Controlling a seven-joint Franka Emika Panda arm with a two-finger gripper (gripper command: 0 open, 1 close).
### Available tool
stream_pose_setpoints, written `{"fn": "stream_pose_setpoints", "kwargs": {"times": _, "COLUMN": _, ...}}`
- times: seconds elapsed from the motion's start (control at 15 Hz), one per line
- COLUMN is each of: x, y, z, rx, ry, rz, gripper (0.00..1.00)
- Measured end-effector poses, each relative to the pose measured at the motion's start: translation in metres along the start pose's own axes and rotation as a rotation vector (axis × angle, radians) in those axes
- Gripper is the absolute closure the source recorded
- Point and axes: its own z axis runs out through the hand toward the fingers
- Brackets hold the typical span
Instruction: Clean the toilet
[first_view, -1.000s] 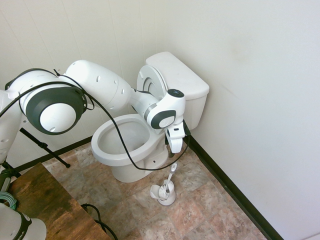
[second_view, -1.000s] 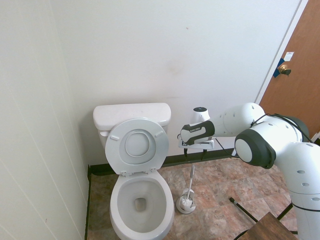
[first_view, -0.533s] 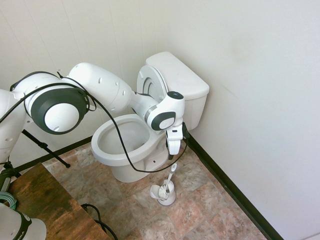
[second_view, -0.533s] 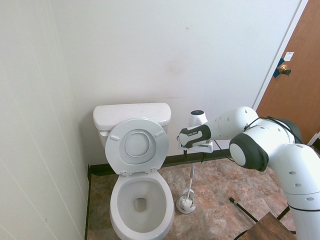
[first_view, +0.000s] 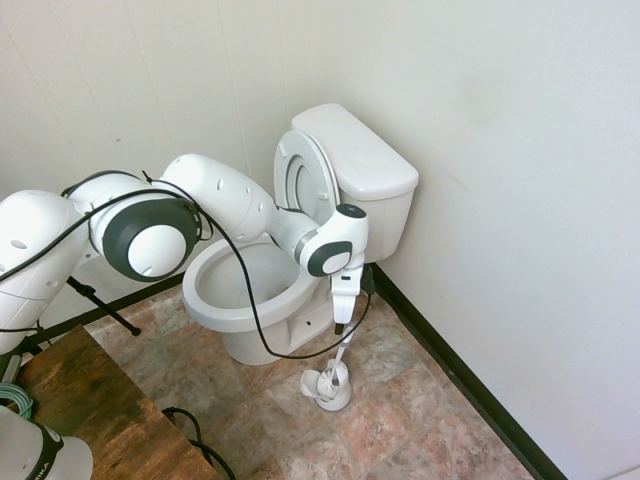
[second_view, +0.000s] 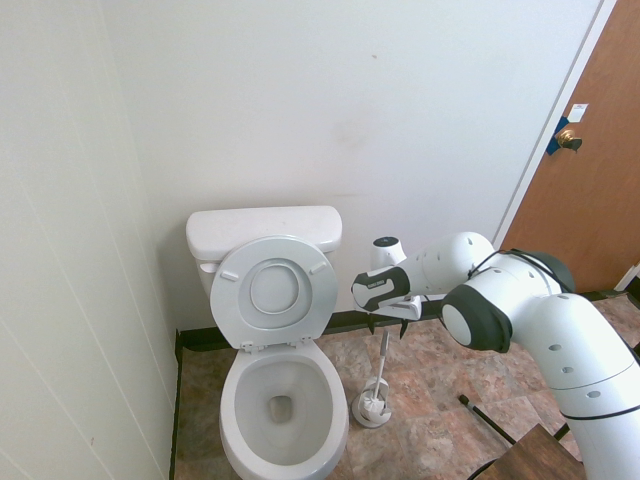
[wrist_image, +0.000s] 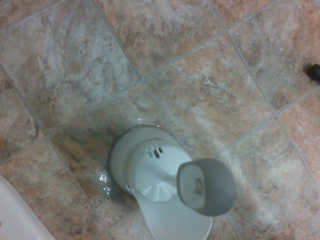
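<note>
White ceramic toilet (second_view: 270, 400) stands in the corner, seat and cover raised against the tank.

Its long axis runs from the tank at the back wall out to the bowl's rounded front, which points into the room over the tiled floor (first_view: 400, 420). Just beside the bowl, a white brush (second_view: 382, 355) stands upright in its holder (second_view: 372, 408). Directly above the handle, the tool (first_view: 341, 325) points down with its jaws wide and holding nothing.
</note>
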Motion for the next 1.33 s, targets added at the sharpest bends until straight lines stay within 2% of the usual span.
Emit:
{"fn": "stream_pose_setpoints", "kwargs": {"times": 0.6, "x": 0.008, "y": -0.029, "z": 0.056, "rx": -0.053, "ry": -0.016, "rz": 0.035, "gripper": 0.00}}
{"fn": "stream_pose_setpoints", "kwargs": {"times": 0.93, "x": 0.010, "y": -0.037, "z": 0.064, "rx": -0.069, "ry": -0.026, "rz": 0.036, "gripper": 0.00}}
{"fn": "stream_pose_setpoints", "kwargs": {"times": 1.0, "x": 0.009, "y": -0.038, "z": 0.066, "rx": -0.070, "ry": -0.028, "rz": 0.035, "gripper": 1.00}}
{"fn": "stream_pose_setpoints", "kwargs": {"times": 1.33, "x": 0.014, "y": -0.040, "z": 0.067, "rx": -0.065, "ry": -0.031, "rz": 0.041, "gripper": 1.00}}
